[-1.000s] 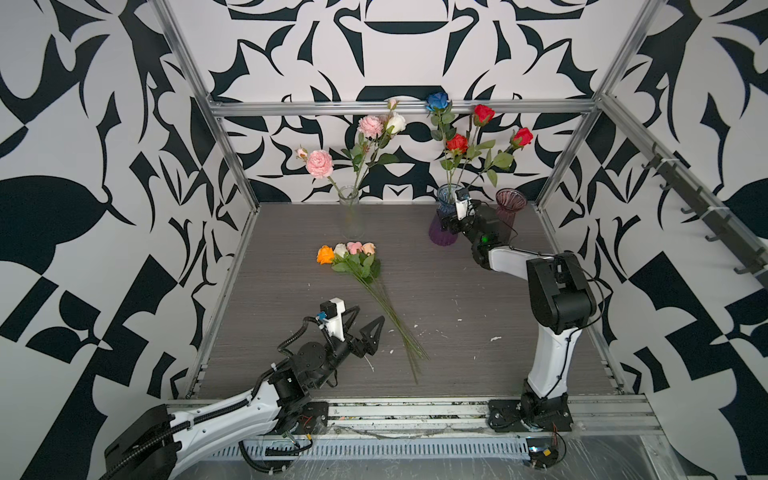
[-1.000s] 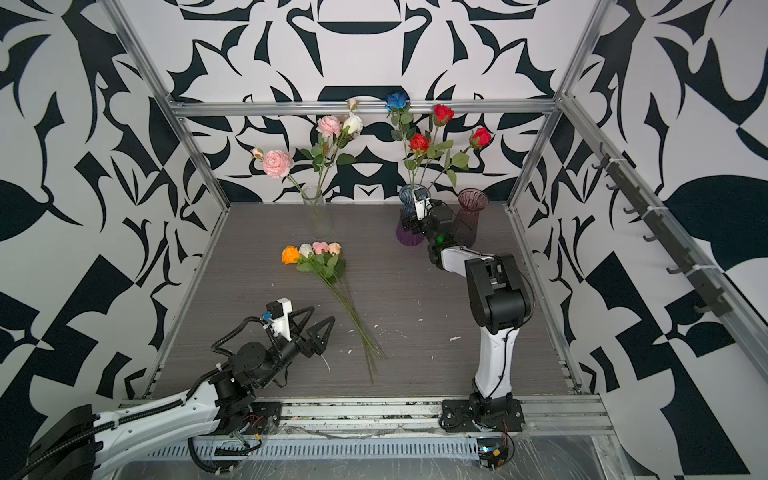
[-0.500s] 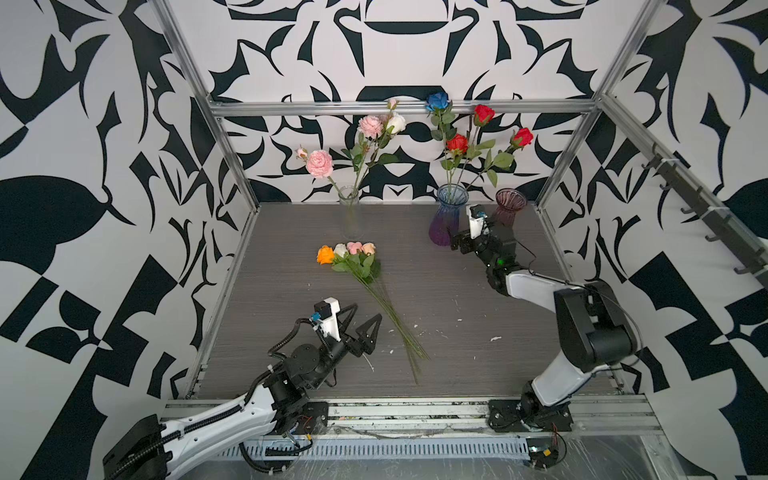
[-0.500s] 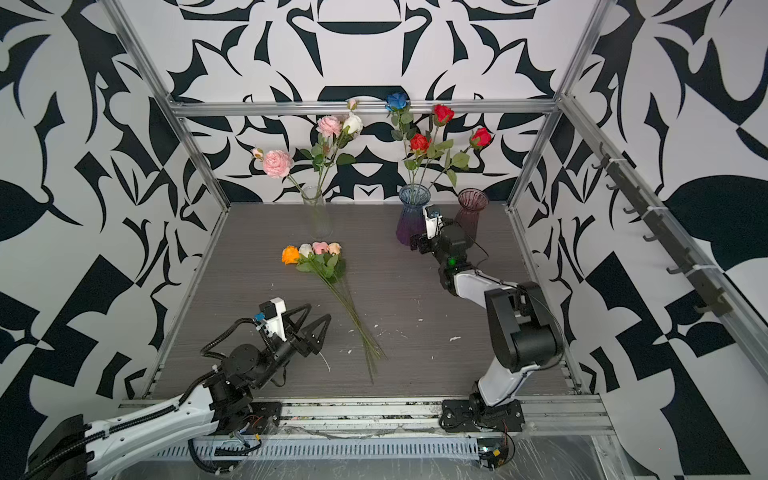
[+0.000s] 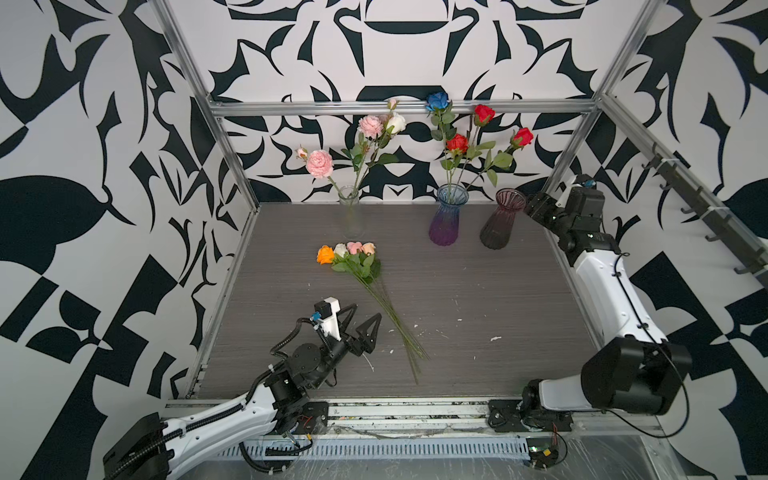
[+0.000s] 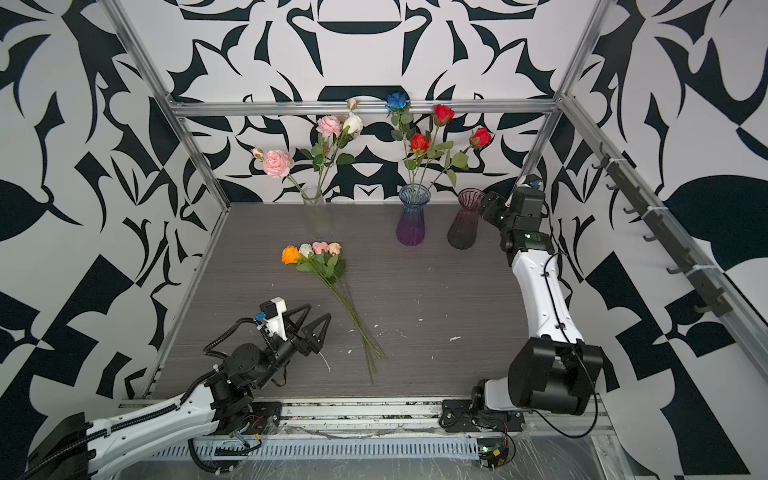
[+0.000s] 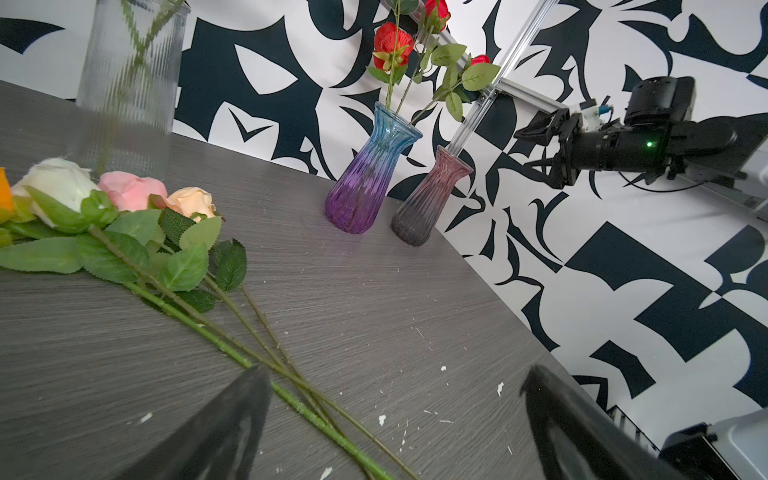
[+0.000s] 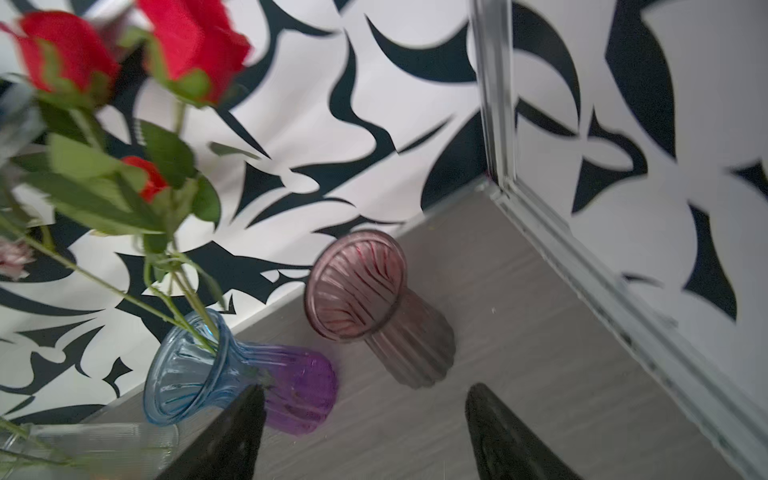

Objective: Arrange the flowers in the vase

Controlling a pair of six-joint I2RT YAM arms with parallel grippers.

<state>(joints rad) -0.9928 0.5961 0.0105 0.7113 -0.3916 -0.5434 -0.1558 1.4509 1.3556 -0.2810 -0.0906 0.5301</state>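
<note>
A bundle of loose flowers (image 5: 348, 252) (image 6: 312, 251) (image 7: 124, 195) lies on the table, with orange, white, pink and peach heads and long green stems (image 5: 395, 324). My left gripper (image 5: 365, 312) (image 6: 318, 311) (image 7: 395, 374) is open just left of the stem ends, holding nothing. An empty smoky-pink vase (image 5: 498, 226) (image 8: 361, 291) stands at the back right. My right gripper (image 5: 535, 206) (image 6: 491, 204) (image 8: 365, 388) hovers open and empty beside its rim. The blue-purple vase (image 5: 446, 218) (image 8: 232, 374) holds red and blue roses (image 5: 457, 143).
A clear glass vase (image 5: 350, 214) with pink and white blooms (image 5: 320, 163) stands at the back centre. Aluminium frame posts (image 5: 569, 145) and patterned walls enclose the table (image 5: 478, 291). White flecks (image 5: 494, 338) dot the grey surface.
My right gripper has drawn back from the blue-purple vase past the smoky-pink one toward the back right corner, and its jaws have narrowed a little. The left gripper has barely moved.
</note>
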